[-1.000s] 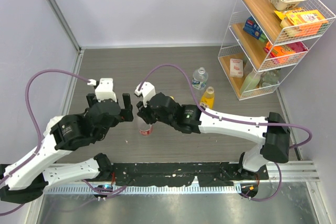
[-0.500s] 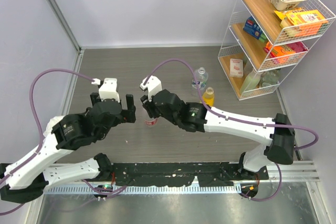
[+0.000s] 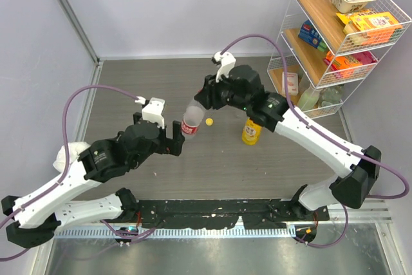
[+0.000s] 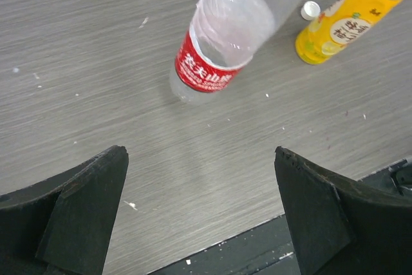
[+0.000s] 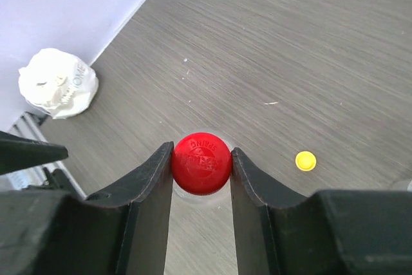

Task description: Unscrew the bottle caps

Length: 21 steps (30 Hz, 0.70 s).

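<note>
Shows right jaws clenched on red cap (image 5: 201, 163), with clear red-label bottle (image 3: 191, 120) tilted beneath it over grey worktop (image 3: 129, 88). Shows left jaws spread wide and empty, near that bottle. Also shows loose yellow cap (image 3: 209, 121) lying on worktop, near yellow-orange bottle (image 3: 251, 132) with small white cap (image 4: 310, 9) beside it.

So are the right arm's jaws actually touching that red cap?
Touching. The right wrist view shows the red cap squeezed between both jaws of the right gripper, no gap on either side.
</note>
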{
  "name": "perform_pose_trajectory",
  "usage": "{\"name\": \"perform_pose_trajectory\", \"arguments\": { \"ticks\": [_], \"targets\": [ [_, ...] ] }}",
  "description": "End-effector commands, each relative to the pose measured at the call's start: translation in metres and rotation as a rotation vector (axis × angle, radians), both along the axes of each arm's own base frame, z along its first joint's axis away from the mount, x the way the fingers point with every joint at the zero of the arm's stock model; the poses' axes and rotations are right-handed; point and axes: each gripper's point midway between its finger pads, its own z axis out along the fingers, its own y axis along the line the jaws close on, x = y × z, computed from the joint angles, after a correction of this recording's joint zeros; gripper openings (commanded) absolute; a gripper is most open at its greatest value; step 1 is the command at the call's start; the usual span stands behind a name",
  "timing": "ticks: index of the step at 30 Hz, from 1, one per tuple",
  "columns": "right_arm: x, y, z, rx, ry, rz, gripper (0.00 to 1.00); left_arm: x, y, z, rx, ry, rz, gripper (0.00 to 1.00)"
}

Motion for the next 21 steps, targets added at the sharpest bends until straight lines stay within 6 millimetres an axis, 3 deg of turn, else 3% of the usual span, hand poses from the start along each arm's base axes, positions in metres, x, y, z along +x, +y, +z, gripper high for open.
{"name": "perform_pose_trajectory", "arguments": {
  "ticks": [1, 7, 19, 21],
  "targets": [
    [-0.015, -0.002, 0.031, 0.166, 0.108, 0.164, 0.02, 0.004, -0.029, 0.010, -0.077, -0.051, -0.099, 1.00],
    [-0.026, -0.007, 0.027, 0.303, 0.281, 0.342, 0.01, 0.008, -0.042, -0.010, -0.014, -0.023, -0.141, 1.00],
    [-0.028, -0.024, 0.039, 0.444, 0.353, 0.432, 0.01, 0.001, -0.063, -0.046, -0.016, 0.043, -0.219, 1.00],
    [-0.027, -0.026, 0.038, 0.449, 0.358, 0.427, 0.01, 0.000, -0.066, -0.048, -0.016, 0.053, -0.234, 0.93]
  ]
}}
